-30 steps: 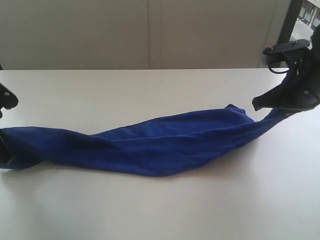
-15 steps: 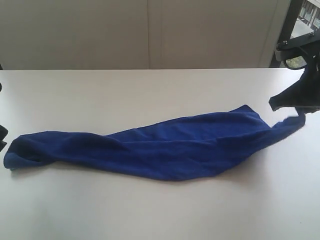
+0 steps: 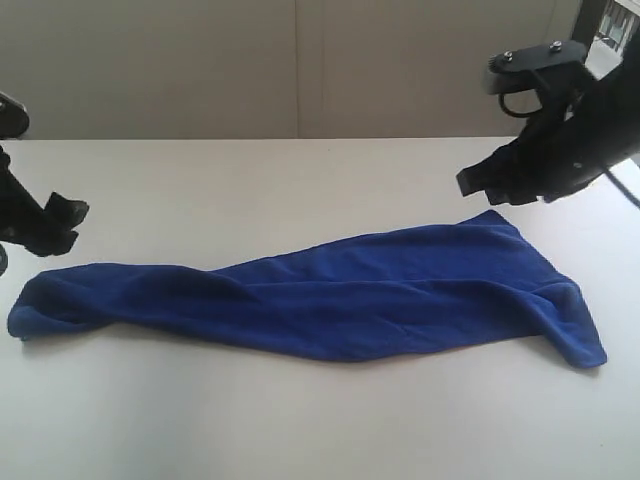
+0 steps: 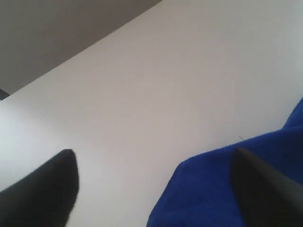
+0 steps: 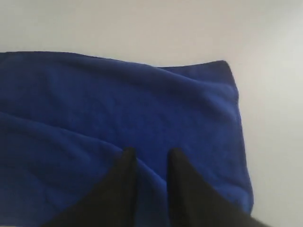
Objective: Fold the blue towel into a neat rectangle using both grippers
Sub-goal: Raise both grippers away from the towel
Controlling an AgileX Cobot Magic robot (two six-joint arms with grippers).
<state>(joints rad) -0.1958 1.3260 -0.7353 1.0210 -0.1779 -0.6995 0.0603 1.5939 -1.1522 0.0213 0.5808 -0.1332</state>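
**Soft blue towel [image 3: 320, 305] lies rumpled lengthwise on the counter [image 3: 300, 170], gripped by neither arm.**
It looks light, limp and likely to sag and bunch, so the corners of its short ends are best for pinching. The left fingers [image 4: 47, 189] stand wide apart and empty. The right fingers [image 5: 120, 189] are narrowly parted and empty, hovering over its right end.

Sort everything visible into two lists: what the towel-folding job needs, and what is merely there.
Needed: blue towel; left gripper; right gripper.
Merely there: white table; beige wall behind it.
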